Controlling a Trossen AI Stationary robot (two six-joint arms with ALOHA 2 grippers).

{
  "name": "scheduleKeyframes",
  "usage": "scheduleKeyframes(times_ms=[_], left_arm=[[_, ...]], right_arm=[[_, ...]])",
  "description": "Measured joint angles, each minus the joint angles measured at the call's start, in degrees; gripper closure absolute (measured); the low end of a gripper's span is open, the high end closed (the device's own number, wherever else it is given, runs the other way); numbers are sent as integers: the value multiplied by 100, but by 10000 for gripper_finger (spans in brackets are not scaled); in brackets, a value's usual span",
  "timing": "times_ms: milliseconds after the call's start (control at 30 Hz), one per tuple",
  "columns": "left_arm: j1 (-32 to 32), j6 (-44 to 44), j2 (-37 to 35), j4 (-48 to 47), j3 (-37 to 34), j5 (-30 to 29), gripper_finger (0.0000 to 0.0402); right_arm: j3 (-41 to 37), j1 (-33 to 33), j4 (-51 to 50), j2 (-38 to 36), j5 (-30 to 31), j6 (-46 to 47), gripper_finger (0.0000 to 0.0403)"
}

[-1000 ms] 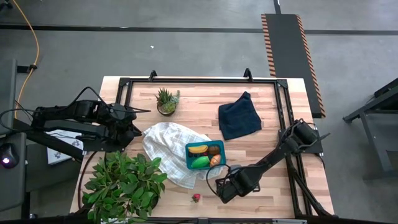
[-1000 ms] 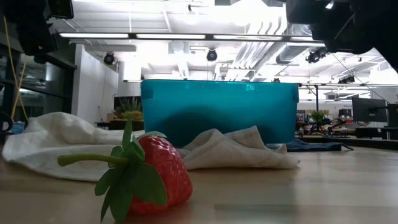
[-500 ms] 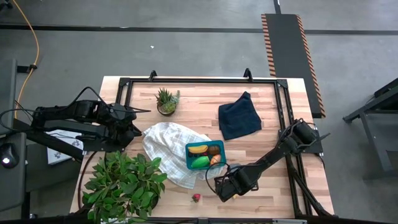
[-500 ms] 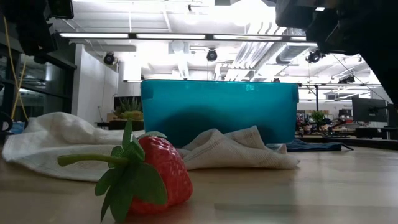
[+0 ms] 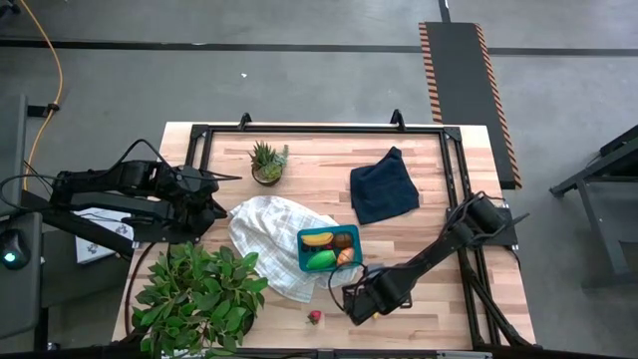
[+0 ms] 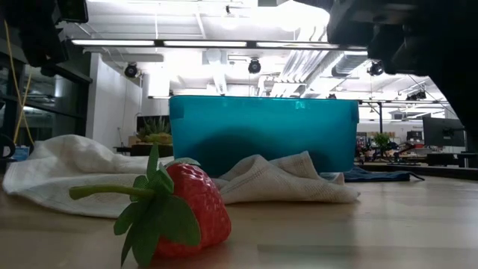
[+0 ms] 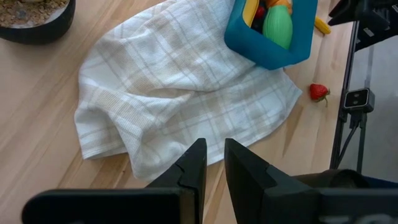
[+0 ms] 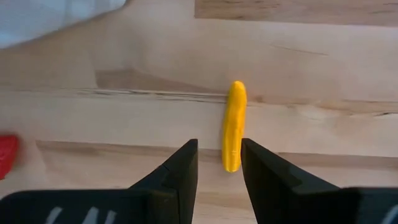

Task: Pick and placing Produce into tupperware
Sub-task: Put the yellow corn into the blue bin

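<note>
Tupperware holds banana and green fruit.

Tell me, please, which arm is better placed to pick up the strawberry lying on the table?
The right: its gripper hovers beside the strawberry, near the tupperware. The left gripper waits beyond the white cloth, by the table's left edge.

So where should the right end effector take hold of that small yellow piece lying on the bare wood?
Probably at its middle, coming straight down from above. The yellow piece is long, thin and lies flat on the table, so the fingers should close across its narrow width. The right end effector, fingers slightly apart, already hovers over its near end.
</note>
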Motion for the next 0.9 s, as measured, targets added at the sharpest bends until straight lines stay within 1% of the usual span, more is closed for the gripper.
scheduleKeyframes(times_ms=[333,500,667,767,900], left_arm=[[0,4,0,-114,0,0,355],[-2,4,0,-116,0,0,355],[-1,46,-2,-116,0,-1,355],[-1,51,0,-121,0,0,355],[-1,50,-2,-131,0,0,355]], right_arm=[[0,37,-170,53,-164,46,289],[-7,35,-170,53,-144,42,289],[-467,7,266,21,-368,25,289],[-551,-7,775,3,-353,45,289],[-555,-4,836,3,-177,67,289]])
